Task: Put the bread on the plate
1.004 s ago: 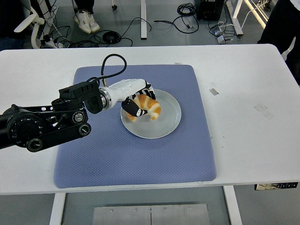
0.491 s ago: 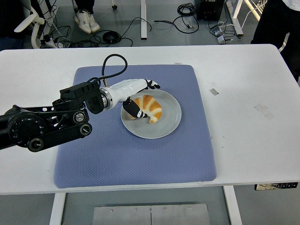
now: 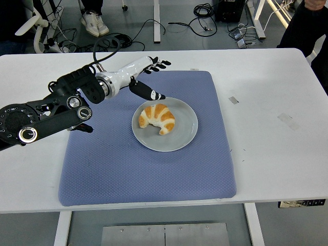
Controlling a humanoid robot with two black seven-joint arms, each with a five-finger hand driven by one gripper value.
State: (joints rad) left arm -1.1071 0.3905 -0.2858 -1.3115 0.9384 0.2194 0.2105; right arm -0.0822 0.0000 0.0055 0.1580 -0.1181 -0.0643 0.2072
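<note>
A golden croissant (image 3: 158, 117) lies on the grey plate (image 3: 184, 134), a little left of the plate's middle. The plate rests on a blue mat (image 3: 128, 164). My left hand (image 3: 148, 77) hovers above and to the left of the plate, over the mat's far part. Its fingers (image 3: 160, 64) are spread and the thumb points down toward the plate's rim; it holds nothing and is clear of the bread. The right arm is out of view.
The white table (image 3: 271, 143) extends bare to the right of the mat, with small tape marks (image 3: 233, 100) on it. Beyond the far edge are cables, chair legs and a person's shoes (image 3: 94, 23). A dark sleeve (image 3: 310, 25) shows at the top right.
My left hand has let go of the croissant, opened, and lifted up and back to the left. The croissant stays on the plate.
</note>
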